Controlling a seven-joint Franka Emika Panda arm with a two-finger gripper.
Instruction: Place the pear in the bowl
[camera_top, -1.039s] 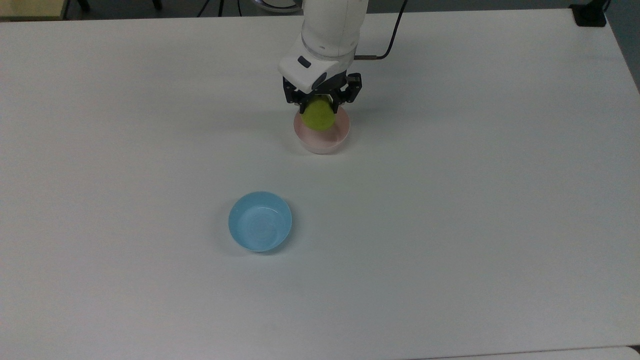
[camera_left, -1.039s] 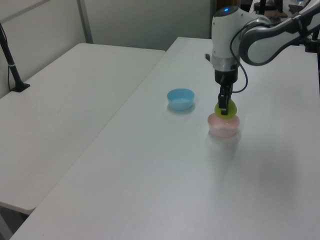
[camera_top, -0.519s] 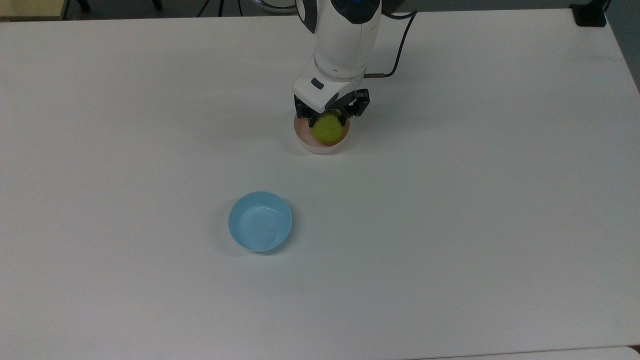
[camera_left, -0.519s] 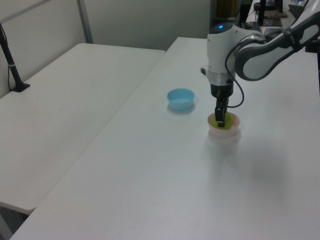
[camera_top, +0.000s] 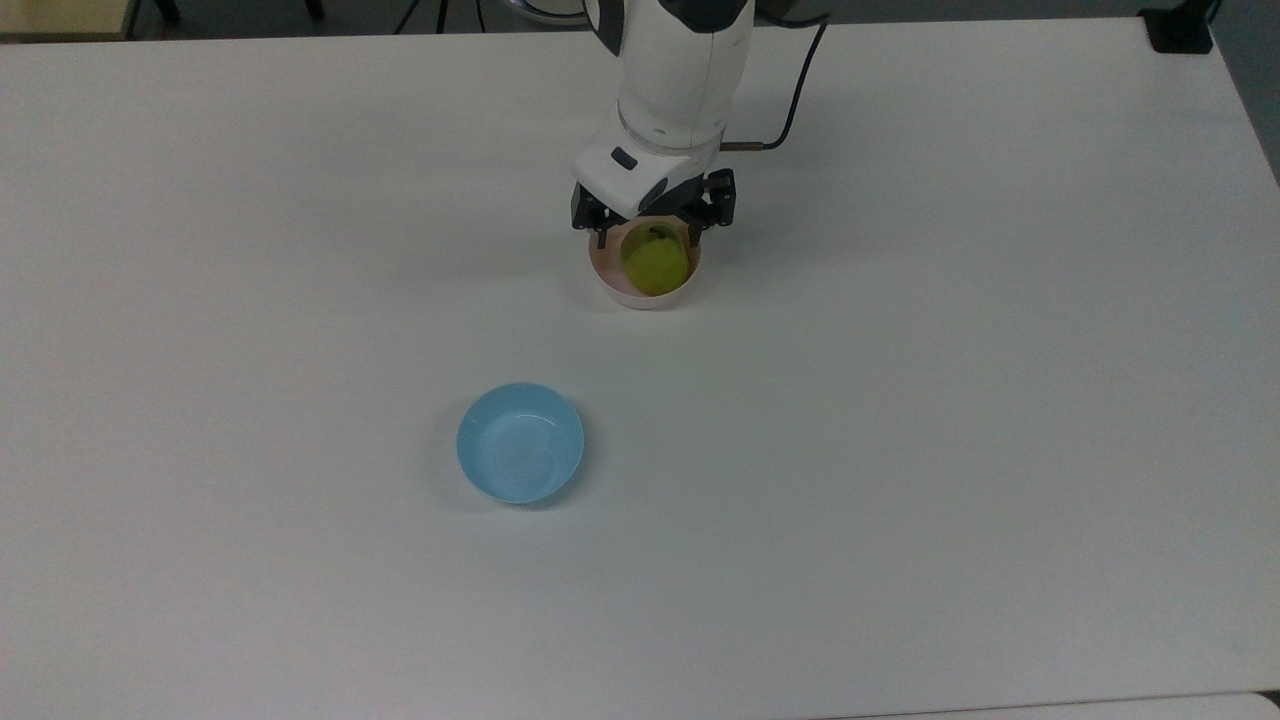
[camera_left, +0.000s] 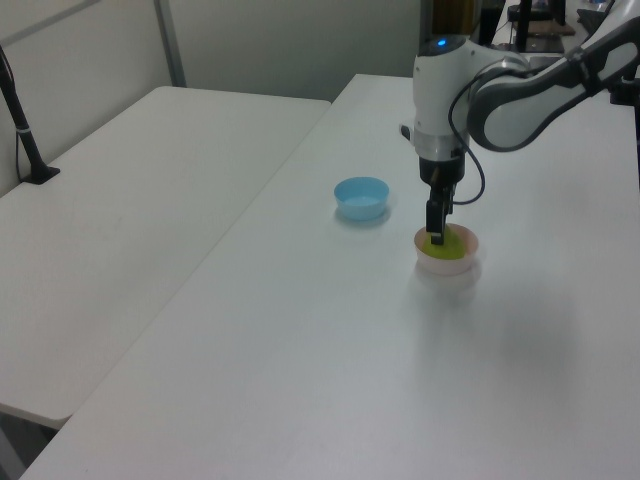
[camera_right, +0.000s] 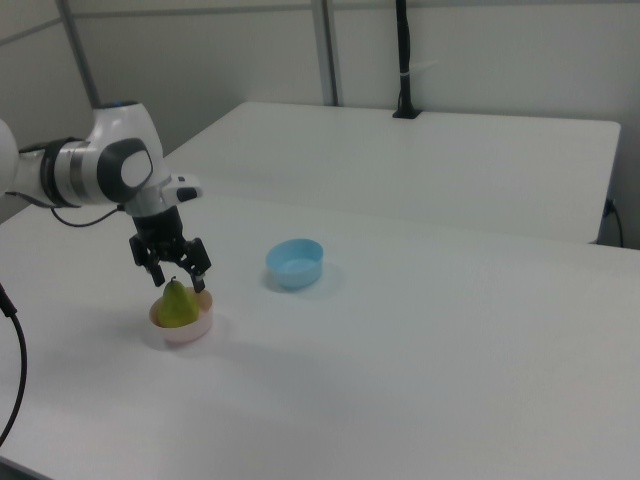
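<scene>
**Pear resting in the pink bowl, jaws spread above it**

A plain white surface (camera_top: 900, 450) carries everything, with partition walls behind. The jaws stand open, fingers either side of the stem and apart from the fruit; the gripper (camera_right: 170, 268) hangs just above. Below, upper centre of the top view, the small rounded yellow-green pear (camera_top: 654, 263) sits upright in the small round pale pink plastic bowl (camera_top: 612, 285). It looks light, firm and smooth, likely slippery; its broad belly seems the surest hold. The light blue bowl (camera_top: 520, 442) sits well apart.

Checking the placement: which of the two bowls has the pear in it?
The pink bowl, under the end effector, holds the pear; the blue bowl is empty.
</scene>
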